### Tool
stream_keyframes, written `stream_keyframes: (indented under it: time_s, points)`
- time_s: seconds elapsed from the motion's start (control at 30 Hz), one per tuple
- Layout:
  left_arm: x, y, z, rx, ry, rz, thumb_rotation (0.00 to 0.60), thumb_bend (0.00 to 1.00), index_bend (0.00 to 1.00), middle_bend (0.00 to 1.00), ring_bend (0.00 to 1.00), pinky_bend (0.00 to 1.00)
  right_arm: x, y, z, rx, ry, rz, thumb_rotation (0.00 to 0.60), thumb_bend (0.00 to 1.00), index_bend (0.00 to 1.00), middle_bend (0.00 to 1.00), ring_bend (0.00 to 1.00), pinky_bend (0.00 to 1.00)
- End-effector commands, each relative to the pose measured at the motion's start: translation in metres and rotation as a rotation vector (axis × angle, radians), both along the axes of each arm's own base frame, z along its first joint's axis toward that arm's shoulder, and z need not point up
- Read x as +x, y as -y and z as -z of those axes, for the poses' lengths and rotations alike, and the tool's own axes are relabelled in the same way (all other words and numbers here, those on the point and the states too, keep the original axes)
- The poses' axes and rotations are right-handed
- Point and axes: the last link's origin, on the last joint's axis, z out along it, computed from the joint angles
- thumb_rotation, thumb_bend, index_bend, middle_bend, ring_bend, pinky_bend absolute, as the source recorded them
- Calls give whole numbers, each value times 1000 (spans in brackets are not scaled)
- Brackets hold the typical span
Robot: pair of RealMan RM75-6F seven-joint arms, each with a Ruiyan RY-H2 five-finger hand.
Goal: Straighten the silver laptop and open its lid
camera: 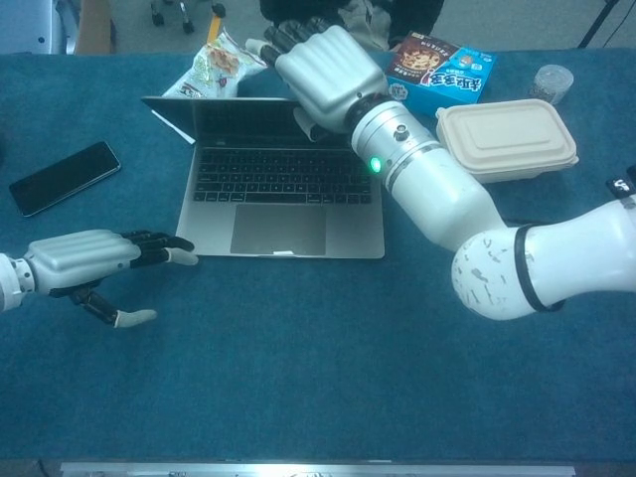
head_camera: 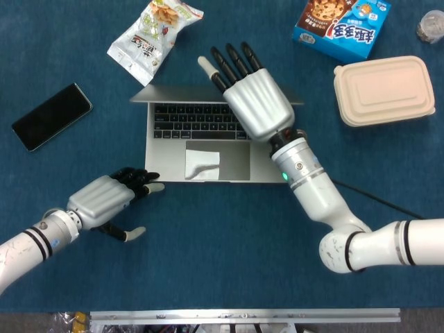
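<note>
Fingertips of our left hand (camera: 94,253), loosely extended and holding nothing, rest beside the silver laptop's (camera: 280,204) front corner on the tabletop (camera: 298,378), likely steadying it; our right hand (head_camera: 255,104), fingers straight, props the raised lid.

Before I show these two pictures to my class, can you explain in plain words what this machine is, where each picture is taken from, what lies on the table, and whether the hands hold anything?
This is a two-armed robot with human-like hands, steered remotely by a person. One picture looks straight down from its head; the other looks forward from its chest. On the blue table lies a silver laptop, lid open. The right hand is up at the lid's top edge; whether it grips is unclear. The left hand is at the laptop's front left corner, holding nothing. Around them are a black phone, a snack bag, a blue cookie box and a beige lidded container.
</note>
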Motion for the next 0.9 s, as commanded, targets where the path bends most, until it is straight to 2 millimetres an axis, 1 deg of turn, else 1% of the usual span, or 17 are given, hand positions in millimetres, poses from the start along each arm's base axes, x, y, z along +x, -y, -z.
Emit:
stream_keyframes:
  time_s: [0.03, 0.6, 0.9]
  points:
    - [-1, 0, 0, 0, -2, -1, 316, 342, 12, 0, 0, 0, 0, 3, -2, -10, 0, 5, 600, 453, 0, 45, 0, 98]
    - [-2, 1, -2, 0, -4, 0, 316, 342, 12, 0, 0, 0, -6, 36, -18, -91, -11, 53, 600, 453, 0, 45, 0, 98]
    - [-2, 2, -2, 1, -6, -5, 314, 342, 12, 0, 0, 0, -13, 59, -28, -148, -16, 94, 600, 454, 0, 45, 0, 98]
